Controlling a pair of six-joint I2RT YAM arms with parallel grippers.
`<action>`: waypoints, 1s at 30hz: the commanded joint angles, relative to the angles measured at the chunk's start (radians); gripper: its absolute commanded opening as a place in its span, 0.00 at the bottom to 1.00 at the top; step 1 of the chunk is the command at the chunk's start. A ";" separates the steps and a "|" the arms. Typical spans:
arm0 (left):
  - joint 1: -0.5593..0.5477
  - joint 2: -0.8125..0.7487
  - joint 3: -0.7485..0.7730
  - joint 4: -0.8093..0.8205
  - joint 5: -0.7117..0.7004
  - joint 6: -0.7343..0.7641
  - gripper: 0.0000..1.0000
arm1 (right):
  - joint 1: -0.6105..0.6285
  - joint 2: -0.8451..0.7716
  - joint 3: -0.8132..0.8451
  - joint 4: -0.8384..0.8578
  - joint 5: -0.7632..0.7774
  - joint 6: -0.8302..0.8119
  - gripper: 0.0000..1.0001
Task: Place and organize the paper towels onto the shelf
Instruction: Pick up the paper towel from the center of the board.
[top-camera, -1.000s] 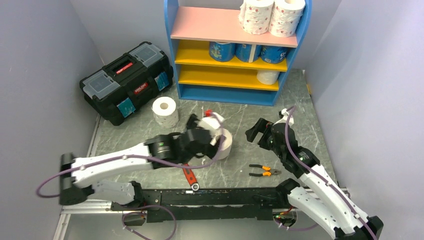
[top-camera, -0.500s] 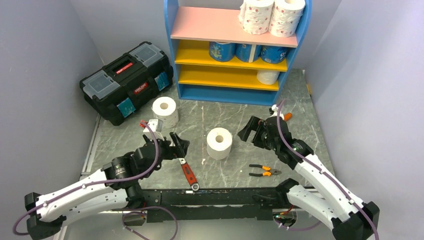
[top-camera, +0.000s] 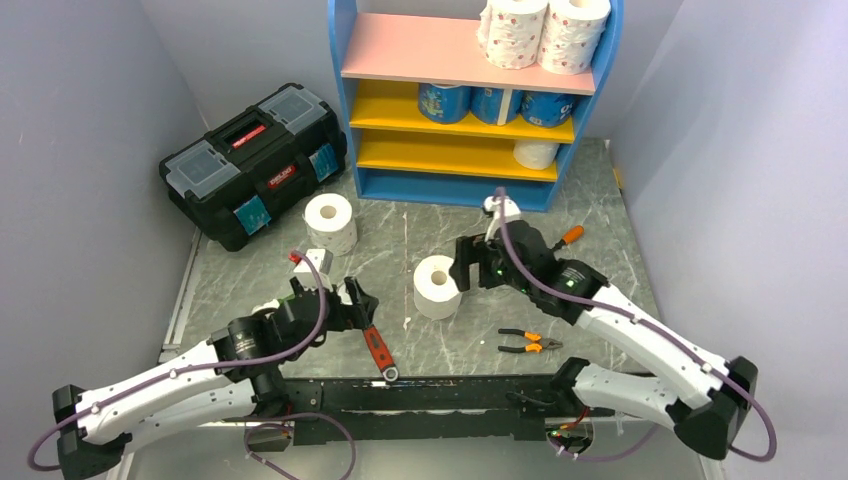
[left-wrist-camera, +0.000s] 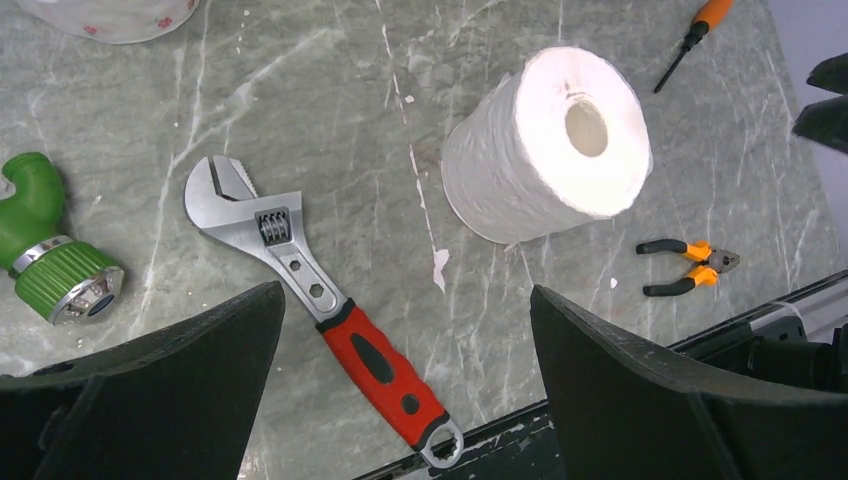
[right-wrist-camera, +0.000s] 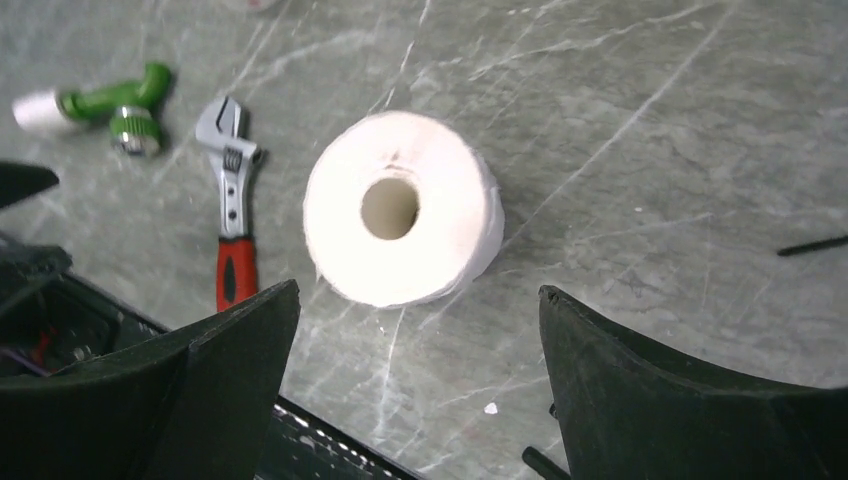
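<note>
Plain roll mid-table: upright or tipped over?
Upright. The plain roll stands on end on the table, hollow core facing up toward the top camera.

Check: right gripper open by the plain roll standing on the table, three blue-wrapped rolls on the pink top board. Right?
The three blue-wrapped rolls sit on the upper yellow board, not the pink top board; the top external view shows it. The right gripper is open by the plain roll standing on the table.

my top view looks down from above the near edge, across the whole table (top-camera: 600, 195) to the shelf (top-camera: 455, 188). both wrist views face steeply down, much nearer; all three share the plain roll (top-camera: 438, 282) and the wrench (top-camera: 378, 348).
</note>
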 joint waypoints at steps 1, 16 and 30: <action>0.003 -0.046 -0.026 0.012 0.008 -0.012 0.99 | 0.072 0.083 0.103 -0.007 -0.066 -0.204 0.89; 0.004 -0.097 -0.072 -0.033 0.020 -0.024 0.99 | 0.196 0.438 0.231 -0.027 -0.070 -0.264 0.70; 0.004 -0.070 -0.070 -0.041 0.022 -0.038 1.00 | 0.196 0.497 0.195 0.081 -0.047 -0.263 0.65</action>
